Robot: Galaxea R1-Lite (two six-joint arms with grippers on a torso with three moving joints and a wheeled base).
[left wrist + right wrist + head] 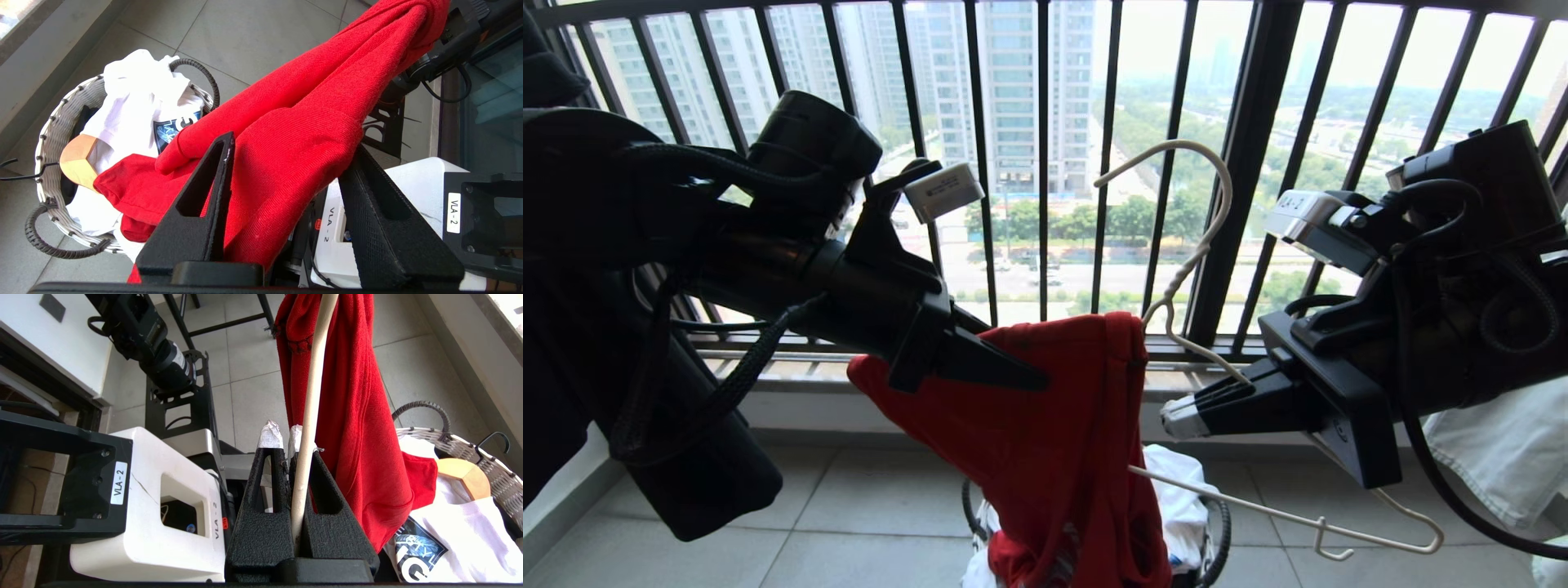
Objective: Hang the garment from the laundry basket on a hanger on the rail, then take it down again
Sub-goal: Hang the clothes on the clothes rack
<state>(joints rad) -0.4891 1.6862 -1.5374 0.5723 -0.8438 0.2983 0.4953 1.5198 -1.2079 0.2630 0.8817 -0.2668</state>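
The red garment hangs draped over one end of the cream-white hanger, its lower part trailing into the laundry basket below. My right gripper is shut on the hanger's wire; in the right wrist view the hanger runs up between the closed fingers of that gripper. My left gripper reaches into the cloth from the left. In the left wrist view its jaws stand apart, with a thick fold of the garment between them. The rail is out of view.
The basket also holds a white printed T-shirt and a tan wooden hanger. The black window railing stands close behind the arms. A pale garment hangs at the right. My white base is below.
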